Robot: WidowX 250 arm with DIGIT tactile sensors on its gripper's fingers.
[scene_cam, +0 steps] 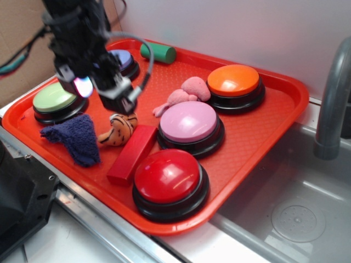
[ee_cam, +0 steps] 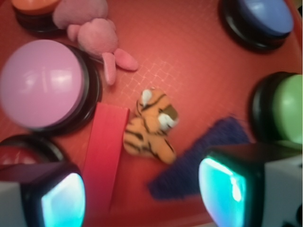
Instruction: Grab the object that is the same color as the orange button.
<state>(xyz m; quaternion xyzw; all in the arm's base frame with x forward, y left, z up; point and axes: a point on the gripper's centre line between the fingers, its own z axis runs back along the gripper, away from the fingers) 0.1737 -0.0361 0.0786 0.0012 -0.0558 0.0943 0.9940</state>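
The small orange plush tiger (scene_cam: 118, 130) with black stripes lies curled on the red tray (scene_cam: 263, 126), touching the red block's end. In the wrist view the tiger (ee_cam: 149, 126) lies a little ahead of the gap between my fingers. The orange button (scene_cam: 234, 81) stands at the tray's far right; only its edge (ee_cam: 34, 5) shows in the wrist view. My gripper (scene_cam: 101, 90) hovers above the tray just behind the tiger, jaws wide open and empty; it also shows in the wrist view (ee_cam: 142, 198).
A red block (scene_cam: 132, 153), a dark blue cloth (scene_cam: 75, 137), a pink plush toy (scene_cam: 184, 96), pink-topped (scene_cam: 189, 123), red-topped (scene_cam: 169, 178), green (scene_cam: 55, 100) and blue (scene_cam: 125, 59) buttons and a green cylinder (scene_cam: 159, 52) share the tray. A sink and faucet (scene_cam: 332, 98) are at right.
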